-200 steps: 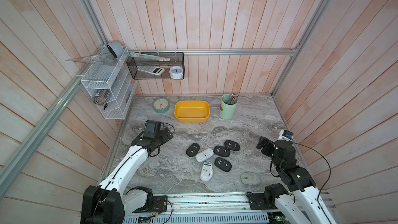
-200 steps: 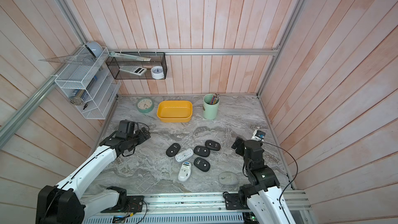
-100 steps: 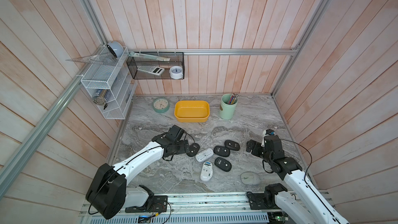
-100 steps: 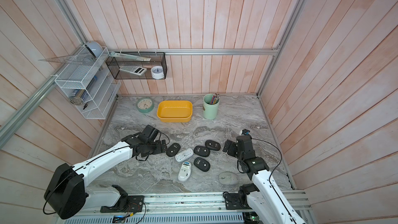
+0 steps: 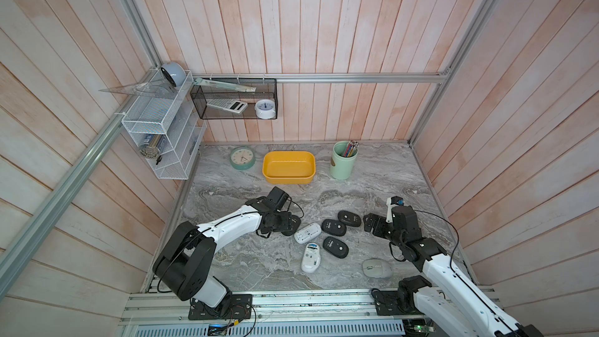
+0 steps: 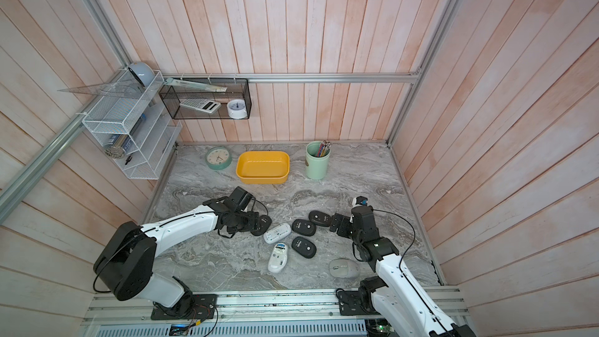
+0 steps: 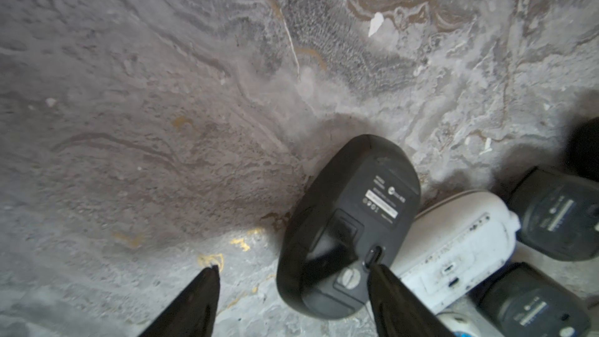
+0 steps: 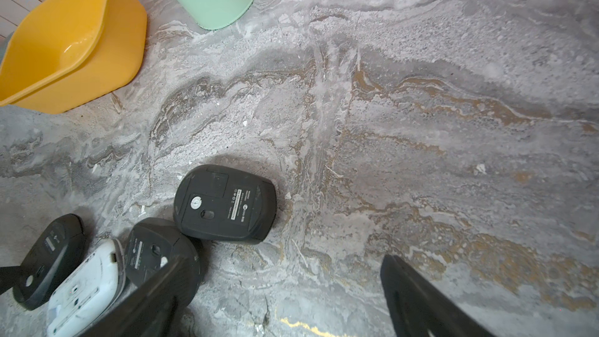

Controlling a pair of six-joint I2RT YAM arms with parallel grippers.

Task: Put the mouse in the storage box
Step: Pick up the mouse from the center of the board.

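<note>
The mouse point(image 7: 350, 218) under the left gripper point(image 7: 291, 267) is black and oval. It lies upside down on the grey marble table point(image 7: 162, 124), so its flat underside faces up, with a white label, a small switch and a pale round disc. One finger point(image 7: 389, 290) has its tip over this underside. The other finger point(image 7: 201, 296) is over the bare table, apart from the mouse. The jaws are spread and they do not pinch it. A white mouse point(image 7: 453, 241) touches its side.

The storage box point(image 5: 288, 179) is a shallow mustard-yellow tub with rounded corners. It stands at the back of the table, between a round clock point(image 5: 242, 158) and a mint-green pen cup point(image 5: 343, 166), well apart from the mouse.

In both top views the left gripper covers most of the mouse and only a dark edge shows, so the label and the switch are seen from the wrist views alone. The top views, in return, show where the box stands, which the left wrist view does not.

The right wrist view gives the glossy outer wall of the box from close. It also shows a second black mouse point(image 8: 223, 204), upside down too, lying ahead of the right gripper point(image 8: 285, 259). That gripper's fingers are wide apart, with only bare table between them.
</note>
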